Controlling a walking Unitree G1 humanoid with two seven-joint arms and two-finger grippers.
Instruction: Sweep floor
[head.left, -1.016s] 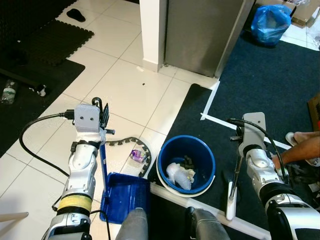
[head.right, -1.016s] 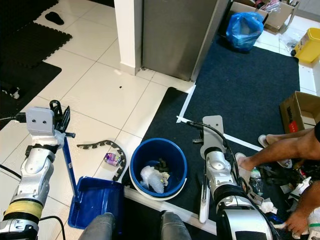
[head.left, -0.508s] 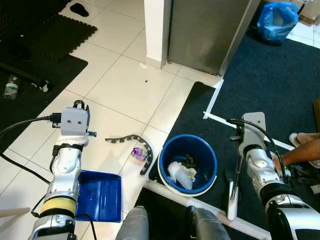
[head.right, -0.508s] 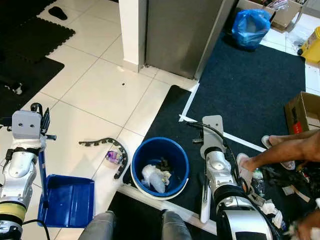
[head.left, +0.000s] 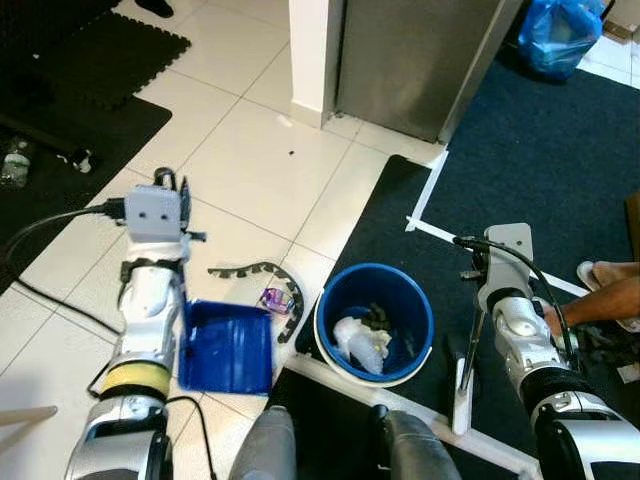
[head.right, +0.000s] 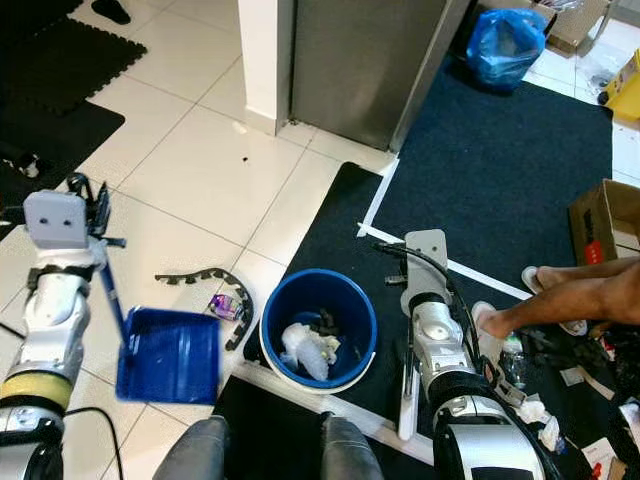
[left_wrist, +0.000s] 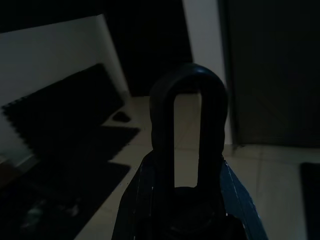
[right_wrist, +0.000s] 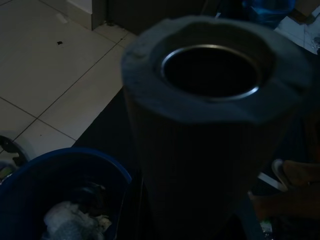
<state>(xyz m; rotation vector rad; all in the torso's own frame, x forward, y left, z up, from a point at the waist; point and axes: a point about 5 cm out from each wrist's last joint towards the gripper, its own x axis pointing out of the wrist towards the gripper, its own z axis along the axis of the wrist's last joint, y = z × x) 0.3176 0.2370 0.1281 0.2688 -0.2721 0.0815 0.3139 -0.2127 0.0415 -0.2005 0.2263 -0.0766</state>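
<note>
Left gripper (head.left: 172, 186) raised over the white tile, closed on the upright handle of the blue dustpan (head.left: 228, 347); the handle's loop end (left_wrist: 187, 130) stands up between the fingers in the left wrist view. The pan itself hangs below and to the right of that gripper, looking tilted, whether touching the tile cannot be told. Just right of the pan: a black curved strip (head.left: 268, 280) and a small purple scrap (head.left: 272, 298) on the tile. Further right, at the edge of the dark rug (head.left: 520, 180), a blue bucket (head.left: 374, 322) holding white crumpled trash (head.left: 356, 346) and dark bits. Right gripper (head.right: 411, 290) sits right of the bucket, over the rug, closed around a pole (right_wrist: 210, 130) whose open hollow top faces the right wrist camera; its white lower end (head.right: 405, 400) shows below the gripper. A person's bare foot and leg (head.right: 560, 300) lie on the rug to the right of the right gripper, near it.
</note>
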